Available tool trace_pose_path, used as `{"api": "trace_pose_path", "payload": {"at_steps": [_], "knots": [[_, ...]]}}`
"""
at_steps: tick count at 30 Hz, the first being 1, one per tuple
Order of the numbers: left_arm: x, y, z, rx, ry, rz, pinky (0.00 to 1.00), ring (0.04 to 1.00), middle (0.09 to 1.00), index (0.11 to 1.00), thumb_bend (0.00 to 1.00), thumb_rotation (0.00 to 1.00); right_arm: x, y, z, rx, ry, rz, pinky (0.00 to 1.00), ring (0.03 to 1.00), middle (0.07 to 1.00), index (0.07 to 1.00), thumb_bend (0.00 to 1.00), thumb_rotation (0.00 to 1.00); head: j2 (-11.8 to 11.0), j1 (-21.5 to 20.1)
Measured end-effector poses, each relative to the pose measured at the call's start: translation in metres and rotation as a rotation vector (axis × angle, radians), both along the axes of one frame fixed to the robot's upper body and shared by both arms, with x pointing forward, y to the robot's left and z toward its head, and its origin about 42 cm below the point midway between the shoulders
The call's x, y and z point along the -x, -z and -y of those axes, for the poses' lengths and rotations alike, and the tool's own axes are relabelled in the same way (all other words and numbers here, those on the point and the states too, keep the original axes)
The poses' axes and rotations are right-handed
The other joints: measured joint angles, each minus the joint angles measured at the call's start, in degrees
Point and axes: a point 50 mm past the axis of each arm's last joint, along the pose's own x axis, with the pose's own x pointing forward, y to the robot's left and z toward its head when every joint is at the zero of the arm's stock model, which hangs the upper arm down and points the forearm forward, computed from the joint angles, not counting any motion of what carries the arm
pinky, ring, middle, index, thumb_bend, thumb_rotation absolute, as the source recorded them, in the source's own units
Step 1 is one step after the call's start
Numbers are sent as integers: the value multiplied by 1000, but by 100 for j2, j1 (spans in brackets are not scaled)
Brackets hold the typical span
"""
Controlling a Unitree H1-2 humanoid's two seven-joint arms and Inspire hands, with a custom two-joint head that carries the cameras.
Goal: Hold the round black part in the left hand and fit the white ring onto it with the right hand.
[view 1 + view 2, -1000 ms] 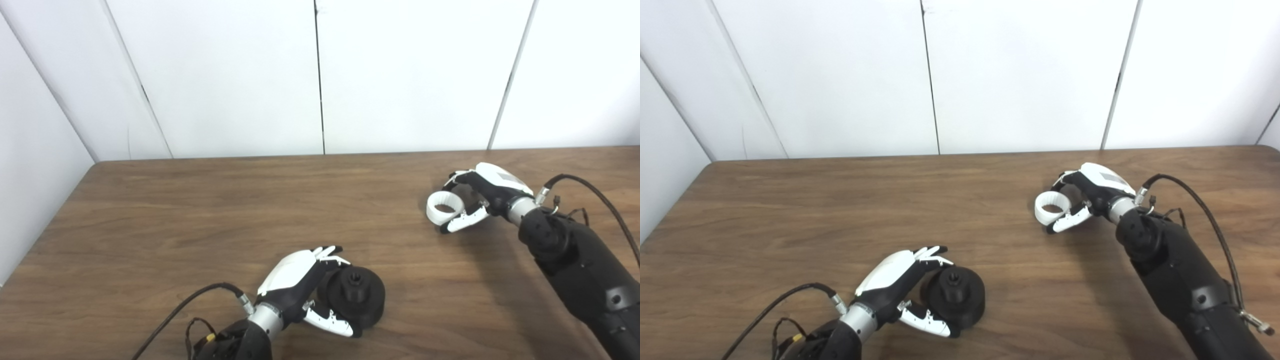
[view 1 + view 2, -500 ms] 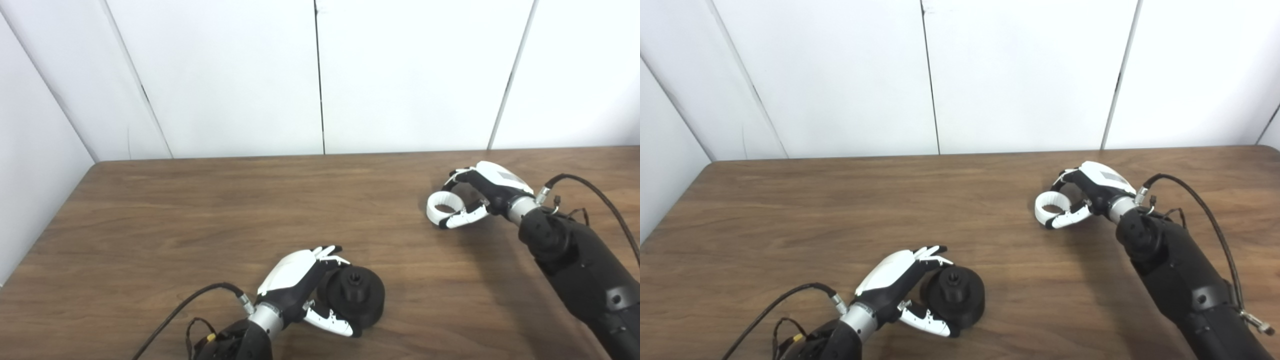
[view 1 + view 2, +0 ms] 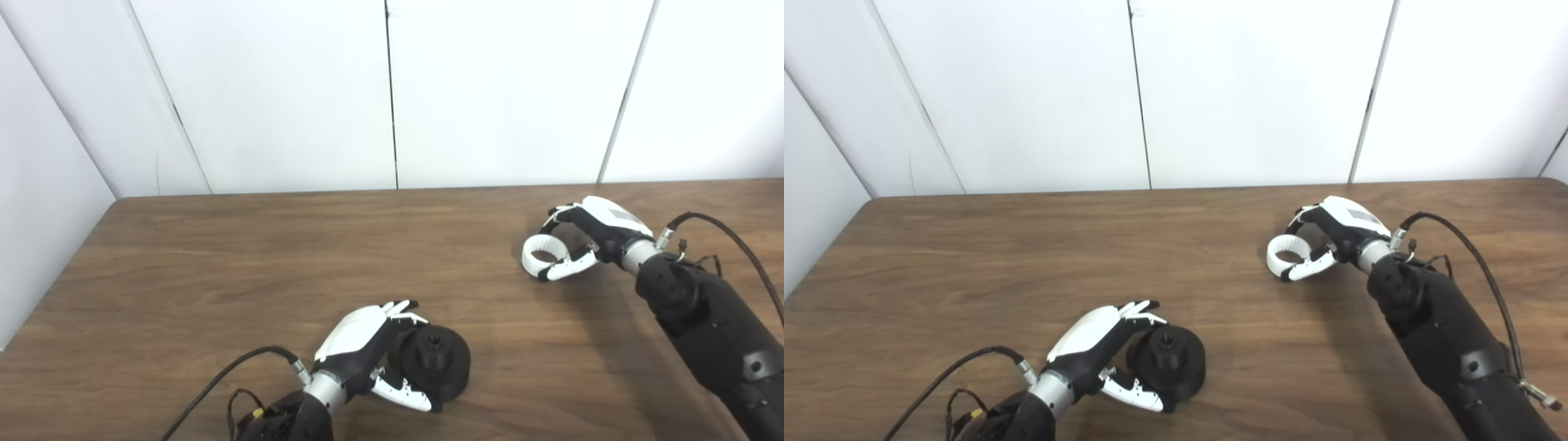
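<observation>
Misalignment is my main worry. My right hand (image 3: 588,236), at the right of the frame, is clasped around the white ring (image 3: 542,252), thumb below and fingers over its far rim, low over the tabletop (image 3: 245,257). My left hand (image 3: 367,349), at the lower centre, grips the round black part (image 3: 436,364) by its side, central boss up. The two are well apart. If the ring tilts in that light pinch, I judge it would jam on the boss or slip free.
</observation>
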Motion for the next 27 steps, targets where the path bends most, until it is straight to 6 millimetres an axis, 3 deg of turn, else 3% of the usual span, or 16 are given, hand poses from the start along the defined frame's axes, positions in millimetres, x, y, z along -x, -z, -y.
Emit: {"api": "trace_pose_path", "payload": {"at_steps": [13, 27], "knots": [[0, 0, 1, 1, -1, 0, 1000, 1000, 982, 735, 928, 262, 7, -20, -2, -28, -37, 44, 863, 966, 898, 626, 735, 257, 9, 0], [0, 1, 1, 1, -3, 0, 1000, 1000, 980, 730, 932, 260, 25, -51, -19, -38, -122, 74, 858, 965, 888, 610, 769, 254, 18, 18]]}}
